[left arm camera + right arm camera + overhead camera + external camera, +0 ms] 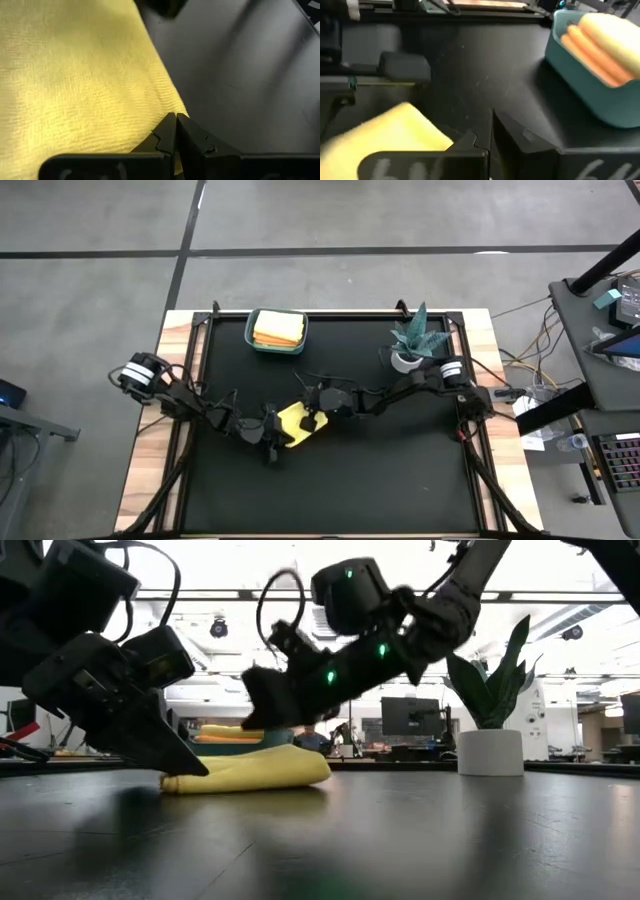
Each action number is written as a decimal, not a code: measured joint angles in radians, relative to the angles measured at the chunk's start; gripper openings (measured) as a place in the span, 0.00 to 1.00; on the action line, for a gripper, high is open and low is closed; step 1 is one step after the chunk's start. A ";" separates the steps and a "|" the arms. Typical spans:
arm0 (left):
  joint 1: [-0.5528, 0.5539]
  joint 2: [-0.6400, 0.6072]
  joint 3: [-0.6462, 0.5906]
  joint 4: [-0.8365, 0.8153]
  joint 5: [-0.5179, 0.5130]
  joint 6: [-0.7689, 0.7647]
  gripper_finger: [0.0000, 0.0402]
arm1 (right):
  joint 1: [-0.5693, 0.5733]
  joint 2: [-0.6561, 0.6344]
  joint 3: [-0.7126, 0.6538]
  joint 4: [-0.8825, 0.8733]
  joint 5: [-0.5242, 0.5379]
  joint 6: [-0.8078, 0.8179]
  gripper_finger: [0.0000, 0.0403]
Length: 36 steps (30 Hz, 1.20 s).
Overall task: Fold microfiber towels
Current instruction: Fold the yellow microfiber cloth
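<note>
Towel point(293, 423) yellow, folded | left hand point(272, 442) closed | right hand point(312, 406) closed | writing: unreadable

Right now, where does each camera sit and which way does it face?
High: above the table, facing straight down; both arms, yellow towel, bin, plant.
Low: at tabletop height, facing across; both arms, towel.
Left wrist: behind shut left end effector, on towel.
Right wrist: behind shut right end effector, towards bin.
All share the towel.

A black mat covers the table point(420, 470), framed by light wood edges. On it: a folded yellow towel point(296, 423) near centre, a teal bin point(276, 331) at eleven o'clock, a potted plant point(412, 345) at two o'clock
</note>
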<state>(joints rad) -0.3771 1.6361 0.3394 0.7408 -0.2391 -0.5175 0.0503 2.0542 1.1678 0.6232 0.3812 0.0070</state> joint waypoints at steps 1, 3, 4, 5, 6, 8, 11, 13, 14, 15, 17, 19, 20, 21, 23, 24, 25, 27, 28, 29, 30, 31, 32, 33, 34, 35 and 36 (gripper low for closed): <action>0.000 -0.006 0.000 0.000 0.000 0.004 0.00 | 0.002 -0.018 -0.001 -0.020 0.000 -0.002 0.02; 0.000 -0.026 -0.001 -0.004 0.000 0.021 0.00 | 0.007 -0.050 -0.004 -0.061 -0.002 -0.007 0.02; 0.000 -0.039 -0.001 -0.004 0.000 0.027 0.00 | 0.011 -0.062 -0.006 -0.080 -0.003 -0.007 0.02; 0.000 -0.054 -0.001 -0.004 -0.001 0.032 0.00 | 0.016 -0.076 -0.009 -0.098 -0.004 -0.006 0.02; 0.001 -0.068 -0.001 -0.005 -0.001 0.045 0.00 | 0.021 -0.085 -0.015 -0.110 -0.006 -0.004 0.02; 0.001 -0.098 -0.001 -0.013 -0.005 0.067 0.00 | 0.031 -0.095 -0.022 -0.108 -0.012 0.005 0.02; 0.004 -0.156 -0.001 -0.059 -0.038 0.087 0.00 | 0.044 -0.100 -0.039 -0.104 -0.014 0.025 0.02; 0.005 -0.192 -0.002 -0.128 -0.098 0.088 0.00 | 0.047 -0.096 -0.063 -0.074 -0.014 0.055 0.02; 0.005 -0.209 -0.002 -0.172 -0.136 0.088 0.00 | 0.047 -0.091 -0.076 -0.045 -0.014 0.070 0.02; 0.005 -0.221 -0.002 -0.220 -0.185 0.087 0.00 | 0.047 -0.086 -0.092 -0.020 -0.014 0.083 0.02; 0.007 -0.229 -0.003 -0.301 -0.284 0.075 0.00 | 0.045 -0.070 -0.115 0.038 -0.009 0.107 0.02; 0.009 -0.225 -0.005 -0.349 -0.352 0.055 0.00 | 0.040 -0.045 -0.133 0.090 0.016 0.115 0.02; 0.011 -0.215 -0.005 -0.342 -0.360 0.053 0.00 | 0.037 -0.036 -0.141 0.108 0.020 0.122 0.02; 0.011 -0.205 -0.005 -0.341 -0.361 0.053 0.00 | 0.034 -0.021 -0.146 0.118 0.022 0.130 0.02; 0.013 -0.182 -0.005 -0.340 -0.363 0.051 0.00 | 0.027 0.008 -0.145 0.133 0.021 0.156 0.02; 0.013 -0.170 -0.005 -0.342 -0.363 0.042 0.00 | 0.025 0.022 -0.145 0.135 0.018 0.164 0.02; 0.013 -0.161 -0.005 -0.346 -0.362 0.028 0.00 | 0.023 0.034 -0.143 0.140 0.014 0.171 0.02; 0.013 -0.149 -0.005 -0.368 -0.354 0.003 0.00 | 0.023 0.045 -0.140 0.142 0.013 0.176 0.02; 0.013 -0.143 -0.005 -0.368 -0.336 0.000 0.00 | 0.023 0.047 -0.140 0.148 0.013 0.171 0.02; 0.013 -0.140 -0.004 -0.374 -0.324 0.000 0.00 | 0.023 0.047 -0.140 0.155 0.012 0.161 0.02; 0.013 -0.141 -0.004 -0.377 -0.316 0.000 0.00 | 0.024 0.047 -0.140 0.162 0.012 0.150 0.02; 0.013 -0.142 -0.004 -0.378 -0.312 0.000 0.00 | 0.024 0.043 -0.142 0.167 0.011 0.134 0.02; 0.013 -0.146 -0.004 -0.380 -0.310 0.000 0.00 | 0.024 0.036 -0.144 0.163 0.011 0.123 0.02; 0.013 -0.153 -0.004 -0.384 -0.304 0.002 0.00 | 0.024 0.028 -0.144 0.164 0.010 0.108 0.02; 0.013 -0.164 -0.004 -0.388 -0.296 0.006 0.00 | 0.024 0.013 -0.146 0.164 0.007 0.100 0.02; 0.013 -0.176 -0.004 -0.392 -0.293 0.013 0.00 | 0.024 -0.005 -0.151 0.157 0.004 0.090 0.02; 0.013 -0.190 -0.004 -0.393 -0.288 0.025 0.00 | 0.024 -0.020 -0.154 0.150 0.004 0.080 0.02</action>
<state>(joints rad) -0.3643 1.4460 0.3356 0.3474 -0.5268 -0.4927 0.0739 2.0340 1.0142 0.7729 0.3855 0.0874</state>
